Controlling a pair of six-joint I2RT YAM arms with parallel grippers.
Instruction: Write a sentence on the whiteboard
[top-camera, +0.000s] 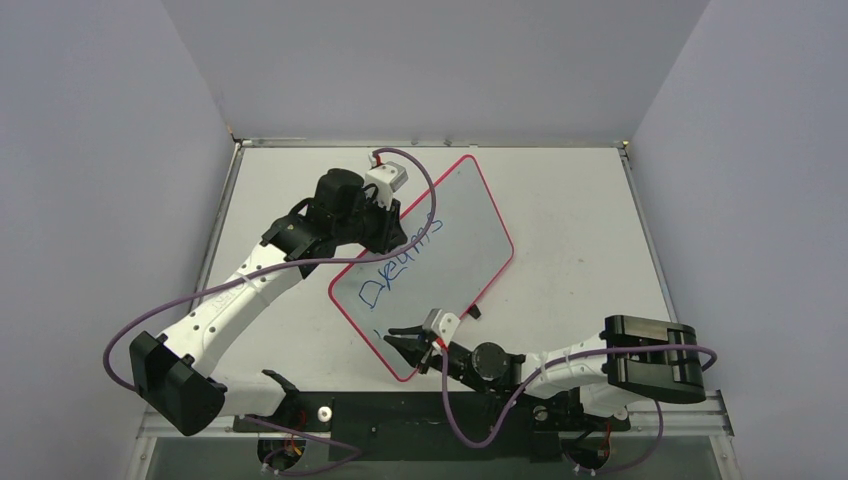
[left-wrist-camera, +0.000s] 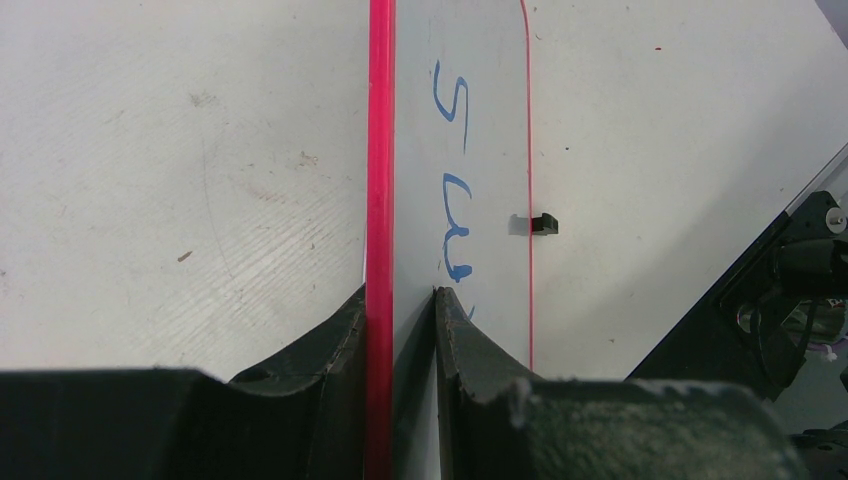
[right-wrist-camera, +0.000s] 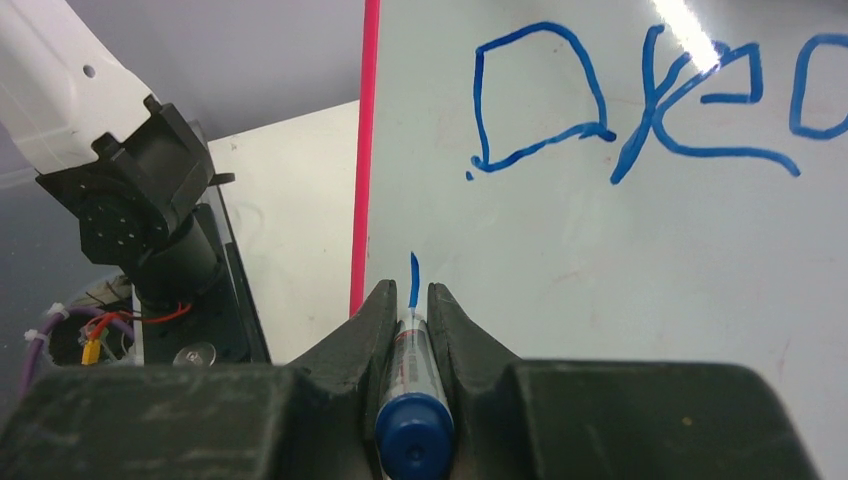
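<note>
Whiteboard (top-camera: 470, 235), one only, sits askew on the desk (top-camera: 570, 200), its red rim pinched between the narrowly set fingers of the left hand (left-wrist-camera: 400, 300). One line of the sentence (top-camera: 400, 262) in blue runs across it, starting ahead of the right hand (right-wrist-camera: 411, 295) and ending just in front of the left. The right hand is closed tight on one blue marker (right-wrist-camera: 412, 400), tip on the board. One short blue stroke (right-wrist-camera: 414, 268) stands just ahead of the tip. One black clip (left-wrist-camera: 543, 223) shows on the right rim, right of the left hand.
</note>
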